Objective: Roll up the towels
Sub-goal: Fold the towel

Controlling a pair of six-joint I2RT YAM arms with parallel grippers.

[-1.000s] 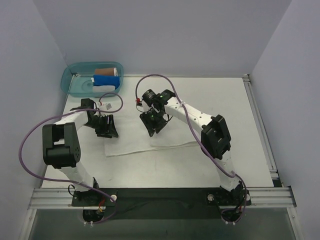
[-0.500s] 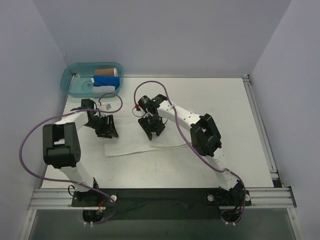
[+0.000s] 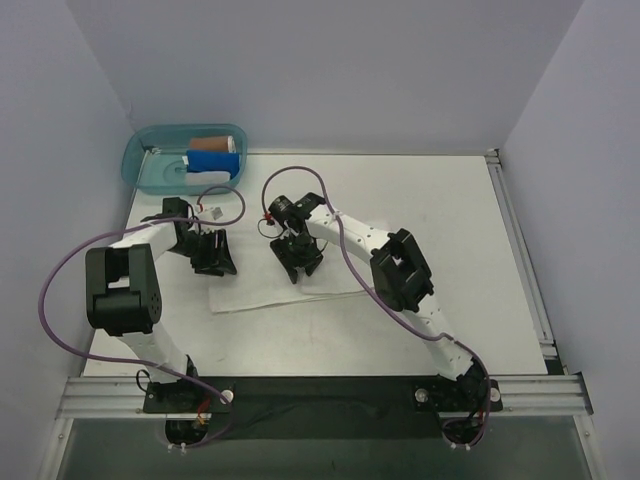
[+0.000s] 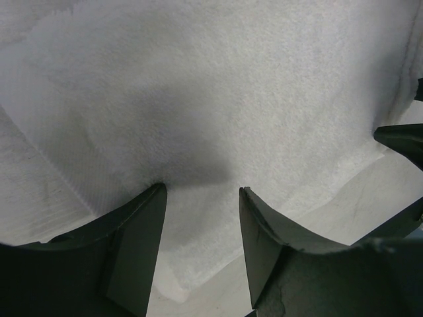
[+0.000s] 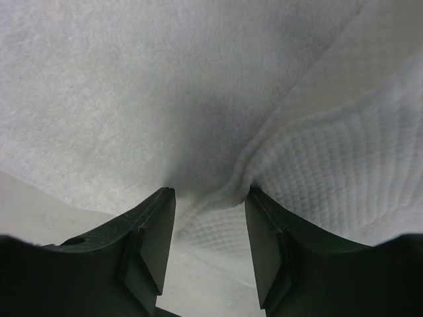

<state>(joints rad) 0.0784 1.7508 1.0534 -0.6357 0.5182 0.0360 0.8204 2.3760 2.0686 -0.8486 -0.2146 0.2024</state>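
**Two grippers, one white towel (image 3: 262,287): both sets of jaws apart**

Hidden: in the top view the fingertips of the left gripper (image 3: 214,262) and the right gripper (image 3: 299,268) are masked by their own bodies, as is the cloth beneath them. In both wrist views the towel is cut off by the frame.

Container: a blue bin (image 3: 135,165) is noted beyond the towel's far-left corner. In it are seen a brown roll (image 3: 213,143), a blue towel (image 3: 212,160) and a white roll (image 3: 196,177); anything beneath them cannot be made out.

Towel: on the table (image 3: 450,220), its right part folded over toward the left.

Wrist views only: the left fingers are spread on the towel near an edge, unclenched. A raised fold with a waffle-weave band runs into the gap between the right fingers, which stand released.
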